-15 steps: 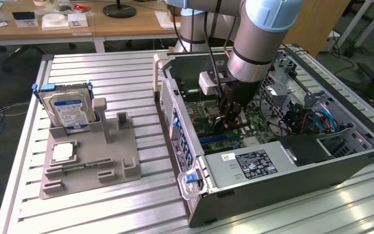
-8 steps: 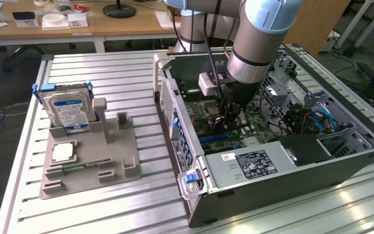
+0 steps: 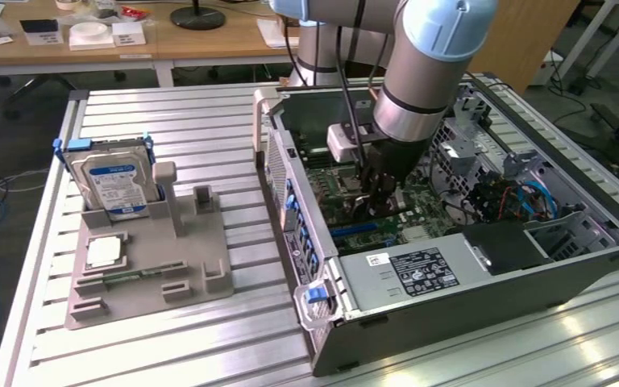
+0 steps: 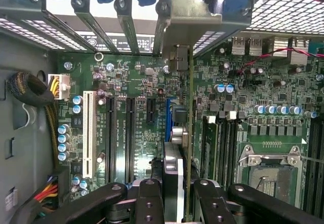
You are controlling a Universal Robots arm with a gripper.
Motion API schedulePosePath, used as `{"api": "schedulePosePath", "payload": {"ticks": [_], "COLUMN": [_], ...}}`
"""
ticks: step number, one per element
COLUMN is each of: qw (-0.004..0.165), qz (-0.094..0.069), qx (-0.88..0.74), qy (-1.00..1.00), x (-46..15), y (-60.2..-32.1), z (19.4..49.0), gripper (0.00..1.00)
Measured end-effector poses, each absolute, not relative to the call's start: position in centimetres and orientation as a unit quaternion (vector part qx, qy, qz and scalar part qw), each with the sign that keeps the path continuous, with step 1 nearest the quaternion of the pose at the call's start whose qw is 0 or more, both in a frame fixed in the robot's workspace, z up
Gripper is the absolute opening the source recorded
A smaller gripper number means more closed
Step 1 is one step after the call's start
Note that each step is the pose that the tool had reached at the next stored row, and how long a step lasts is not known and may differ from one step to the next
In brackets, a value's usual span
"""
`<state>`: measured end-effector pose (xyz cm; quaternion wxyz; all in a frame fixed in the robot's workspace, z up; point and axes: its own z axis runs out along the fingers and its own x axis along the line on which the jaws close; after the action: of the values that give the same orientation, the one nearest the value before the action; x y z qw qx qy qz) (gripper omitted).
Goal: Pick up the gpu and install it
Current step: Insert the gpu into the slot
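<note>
1. Pincer (image 4: 177,203) is clenched on the gpu (image 4: 174,171), down inside the PC case (image 3: 482,298).
2. Its long axis runs parallel to the blue slot (image 4: 167,117) — right alongside it, maybe slightly offset.

The robot arm (image 3: 428,72) reaches down from the upper centre of the exterior view, wrist vertical. Its gripper (image 3: 379,201) points straight down at mid-frame, dark fingers (image 4: 148,203) clamped on the edge-on gpu (image 4: 173,165).
</note>
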<state>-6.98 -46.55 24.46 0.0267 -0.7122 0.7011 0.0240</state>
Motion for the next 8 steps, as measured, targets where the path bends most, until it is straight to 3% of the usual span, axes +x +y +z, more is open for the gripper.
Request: {"api": "schedulePosePath", "payload": {"ticks": [8], "qw": [0.027], "qz": [0.024], "qx": [-0.712], "qy": [0.701], "x": [-7.21], "y": [-46.55], "z": [24.23], "gripper": [0.28]}}
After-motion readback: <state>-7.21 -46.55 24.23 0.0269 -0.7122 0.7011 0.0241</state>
